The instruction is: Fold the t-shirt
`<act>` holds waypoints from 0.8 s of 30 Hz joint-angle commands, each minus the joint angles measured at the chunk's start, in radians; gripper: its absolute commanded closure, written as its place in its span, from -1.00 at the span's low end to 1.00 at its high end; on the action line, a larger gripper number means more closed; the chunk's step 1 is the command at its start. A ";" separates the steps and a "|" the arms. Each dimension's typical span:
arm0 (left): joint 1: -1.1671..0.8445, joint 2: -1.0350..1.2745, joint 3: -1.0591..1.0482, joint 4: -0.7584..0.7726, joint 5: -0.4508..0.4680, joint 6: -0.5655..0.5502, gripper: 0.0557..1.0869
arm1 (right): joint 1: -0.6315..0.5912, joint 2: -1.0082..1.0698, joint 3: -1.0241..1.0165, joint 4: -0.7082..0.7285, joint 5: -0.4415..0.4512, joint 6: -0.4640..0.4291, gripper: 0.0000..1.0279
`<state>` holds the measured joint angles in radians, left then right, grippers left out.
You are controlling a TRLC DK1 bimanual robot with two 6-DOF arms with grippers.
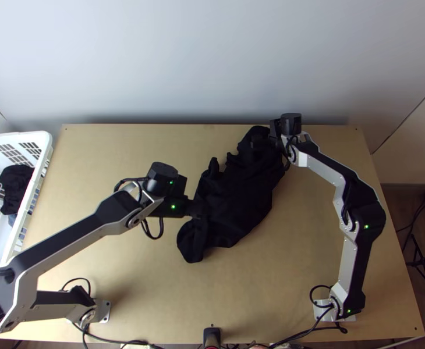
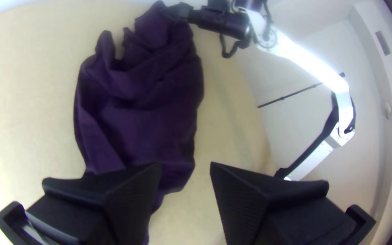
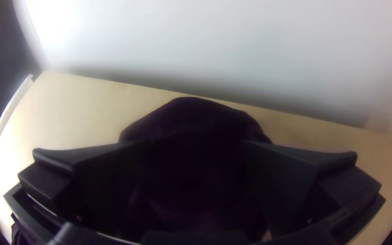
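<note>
A dark shirt (image 1: 236,198) lies bunched on the desk (image 1: 305,232), its long axis slanting from near left to far right in the top view. The left end effector (image 2: 186,168), open, is at the shirt's left flank, closer to the near end; the right end effector (image 3: 196,147), fingers also parted, straddles the far end. Squaring that slant likely calls for a grip at each end.

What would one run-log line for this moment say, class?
T-shirt bunched on table | left gripper by its left edge, fingers apart | right gripper at its far end, fingers apart | not folded neatly
</note>
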<state>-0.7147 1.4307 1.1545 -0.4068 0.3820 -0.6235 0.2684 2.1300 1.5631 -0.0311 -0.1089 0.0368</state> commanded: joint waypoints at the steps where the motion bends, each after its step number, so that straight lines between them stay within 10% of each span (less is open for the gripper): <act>1: 0.060 0.099 -0.047 0.031 0.003 0.102 -0.24 | -0.005 0.022 0.045 -0.027 0.005 -0.005 -0.80; 20: 0.098 0.343 -0.001 0.065 -0.002 0.211 -0.44 | -0.038 -0.015 0.081 -0.104 0.021 -0.054 -0.80; 21: 0.101 0.353 0.004 0.063 -0.005 0.200 -0.31 | -0.038 -0.008 0.086 -0.104 0.031 -0.052 -0.80; 24: 0.103 0.384 0.004 0.066 -0.046 0.146 0.88 | -0.034 -0.004 0.089 -0.105 0.051 -0.049 -0.80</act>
<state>-0.6182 1.7489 1.1439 -0.3489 0.3809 -0.4225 0.2371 2.1056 1.6337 -0.1345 -0.0891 -0.0090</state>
